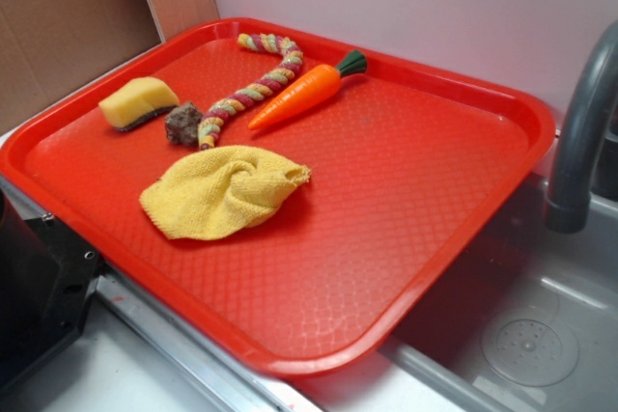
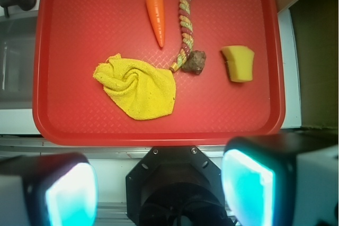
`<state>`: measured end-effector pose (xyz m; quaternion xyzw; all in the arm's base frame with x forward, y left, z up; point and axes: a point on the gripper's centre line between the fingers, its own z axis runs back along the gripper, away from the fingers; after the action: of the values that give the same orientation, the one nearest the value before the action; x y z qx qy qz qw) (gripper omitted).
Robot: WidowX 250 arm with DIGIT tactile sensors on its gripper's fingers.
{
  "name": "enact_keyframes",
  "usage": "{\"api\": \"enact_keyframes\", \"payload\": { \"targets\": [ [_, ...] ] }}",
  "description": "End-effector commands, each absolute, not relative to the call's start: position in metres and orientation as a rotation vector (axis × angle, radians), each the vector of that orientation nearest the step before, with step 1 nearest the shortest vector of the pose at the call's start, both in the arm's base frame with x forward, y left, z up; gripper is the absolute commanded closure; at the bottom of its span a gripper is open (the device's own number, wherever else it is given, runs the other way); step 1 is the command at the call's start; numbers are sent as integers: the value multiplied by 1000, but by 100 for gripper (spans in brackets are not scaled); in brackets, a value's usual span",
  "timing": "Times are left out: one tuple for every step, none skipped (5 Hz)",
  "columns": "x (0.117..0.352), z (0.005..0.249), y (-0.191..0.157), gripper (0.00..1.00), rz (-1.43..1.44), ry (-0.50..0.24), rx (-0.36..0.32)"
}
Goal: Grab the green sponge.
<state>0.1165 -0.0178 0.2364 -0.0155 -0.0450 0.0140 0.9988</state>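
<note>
My hand [image 2: 159,194] hangs open above the tray's [image 2: 47,104] near edge, gripping nothing. The sponge [image 2: 239,63], soft yellow foam with rounded edges, lies toward the tray's right edge, beside a brown lump [image 2: 194,62] and a crumpled terry cloth [image 2: 139,87].

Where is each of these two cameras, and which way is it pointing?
Exterior: off to one side, looking slantwise down at the red tray by a sink; none of the robot is clearly shown.
Wrist: on the arm, looking straight down; the gripper fills the bottom edge, jaws apart.
Both show the sponge, cloth and carrot.
</note>
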Motion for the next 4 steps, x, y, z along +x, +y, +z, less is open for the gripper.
{"api": "enact_keyframes", "payload": {
  "targets": [
    [116,236,-18,0,28,-90,-31],
    [109,237,9,0,58,-118,-52],
    [110,228,41,0,96,-152,-22],
    [114,212,61,0,122,-150,24]
  ]
}}
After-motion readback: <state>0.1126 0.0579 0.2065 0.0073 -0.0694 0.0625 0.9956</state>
